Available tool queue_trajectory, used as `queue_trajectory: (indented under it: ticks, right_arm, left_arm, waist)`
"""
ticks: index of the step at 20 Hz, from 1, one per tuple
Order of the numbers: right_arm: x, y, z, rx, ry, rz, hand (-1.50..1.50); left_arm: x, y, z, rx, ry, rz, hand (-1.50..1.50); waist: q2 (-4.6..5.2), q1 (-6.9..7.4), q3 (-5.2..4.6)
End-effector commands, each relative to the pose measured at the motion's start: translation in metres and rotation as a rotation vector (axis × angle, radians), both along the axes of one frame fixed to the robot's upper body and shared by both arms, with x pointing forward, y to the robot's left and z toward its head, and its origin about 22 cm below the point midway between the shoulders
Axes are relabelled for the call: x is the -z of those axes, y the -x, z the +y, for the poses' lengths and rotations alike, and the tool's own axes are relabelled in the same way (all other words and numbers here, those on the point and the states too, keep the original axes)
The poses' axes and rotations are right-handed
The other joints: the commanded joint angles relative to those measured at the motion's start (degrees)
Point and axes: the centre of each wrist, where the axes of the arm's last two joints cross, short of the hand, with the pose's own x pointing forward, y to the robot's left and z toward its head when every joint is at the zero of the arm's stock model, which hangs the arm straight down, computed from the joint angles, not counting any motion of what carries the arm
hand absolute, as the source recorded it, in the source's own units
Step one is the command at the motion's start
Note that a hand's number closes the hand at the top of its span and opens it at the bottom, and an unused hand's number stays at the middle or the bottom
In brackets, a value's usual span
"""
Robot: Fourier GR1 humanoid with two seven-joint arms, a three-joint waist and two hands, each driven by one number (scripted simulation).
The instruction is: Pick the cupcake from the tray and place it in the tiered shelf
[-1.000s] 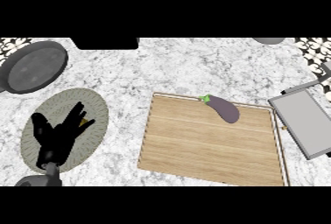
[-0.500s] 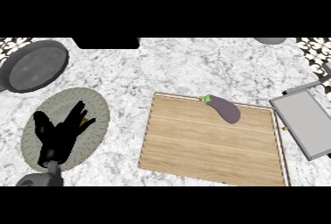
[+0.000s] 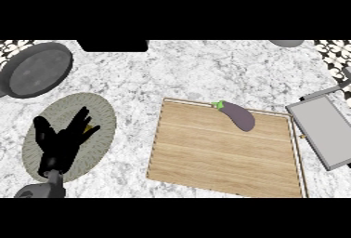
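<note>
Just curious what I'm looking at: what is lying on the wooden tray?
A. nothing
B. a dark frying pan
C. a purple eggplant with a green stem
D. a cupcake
C: a purple eggplant with a green stem lies near the far edge of the wooden tray; no cupcake shows.

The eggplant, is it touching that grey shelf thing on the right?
Apart. The head view shows bare wooden tray between the eggplant and the grey shelf.
</note>
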Motion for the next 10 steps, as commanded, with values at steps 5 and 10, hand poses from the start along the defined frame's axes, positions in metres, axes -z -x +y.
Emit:
queue_trajectory:
  ticks: [5,10]
  right_arm:
    - [0.007,-0.005,-0.007,-0.008,0.011,0.001,1.50]
    - [0.002,-0.006,-0.003,-0.032,-0.001,0.083,1.50]
  left_arm:
    - [0.006,0.017,0.015,-0.012,-0.002,0.063,0.00]
    - [0.012,0.002,-0.016,-0.007,-0.006,0.059,0.00]
  waist:
    - [0.19,0.34,-0.22]
    - [0.18,-0.01,-0.24]
